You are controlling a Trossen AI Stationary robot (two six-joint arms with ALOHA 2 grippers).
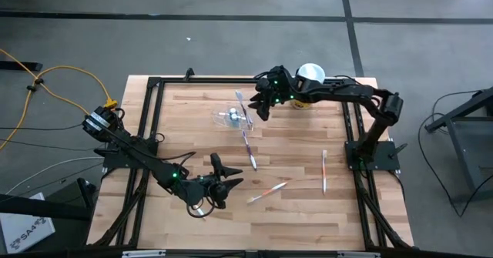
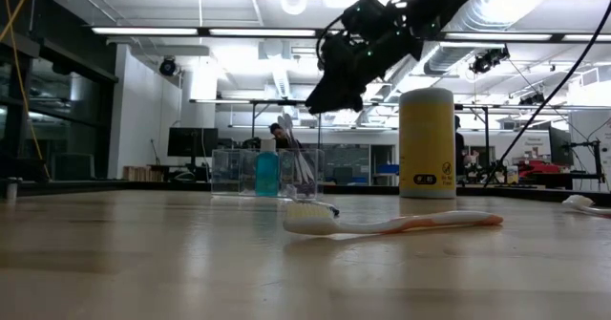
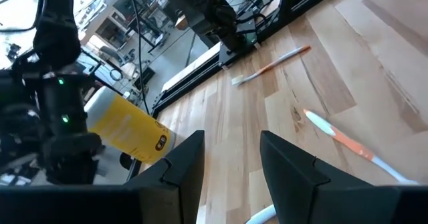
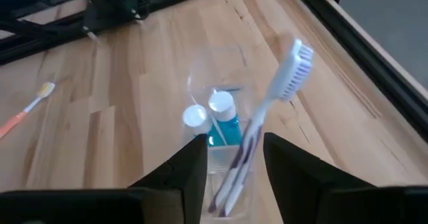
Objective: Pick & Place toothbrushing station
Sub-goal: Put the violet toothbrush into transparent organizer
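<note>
Wooden desk [image 1: 300, 158] carries the toothbrushing station [image 1: 233, 118] near its far edge, where the right gripper [image 1: 260, 108], fingers spread beside a purple toothbrush [image 4: 267, 120] standing inside, should lift straight upward without snagging the handle.

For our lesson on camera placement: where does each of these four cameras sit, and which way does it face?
High: overhead, straight down on the table; both arms show.
Low: at tabletop height, level across it; the right arm enters from above.
Left wrist: past the open left tool to the yellow canister.
Right wrist: past the open right tool, down onto the clear holder.
Shared: high and low views both show the holder.
</note>
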